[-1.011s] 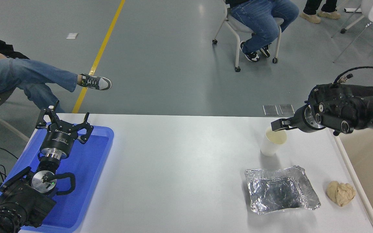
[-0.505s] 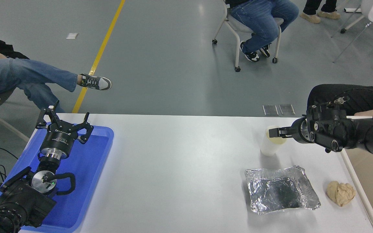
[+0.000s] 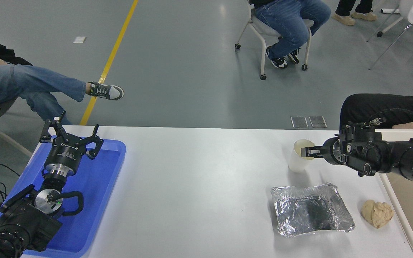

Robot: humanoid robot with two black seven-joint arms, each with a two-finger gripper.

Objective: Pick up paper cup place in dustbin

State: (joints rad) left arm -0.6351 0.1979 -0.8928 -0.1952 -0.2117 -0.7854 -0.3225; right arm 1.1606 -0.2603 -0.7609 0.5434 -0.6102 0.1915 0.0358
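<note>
— What do we have in front of us?
— A white table (image 3: 199, 186) on a grey floor with a yellow line. At our left the left gripper (image 3: 71, 138) is parked over the blue tray (image 3: 95, 200), its fingers spread wide. White lettering runs across its body, too small for us to read.
— And the task's things?
— The paper cup (image 3: 301, 157) stands upright at the far right. The right gripper (image 3: 305, 152) reaches in from the right, fingertips at the cup's rim — we cannot tell whether the jaws grip it. The dustbin (image 3: 400, 211) sits at the right edge; nearer us lie a foil tray (image 3: 312, 209) and a tan paper ball (image 3: 377, 213).
</note>
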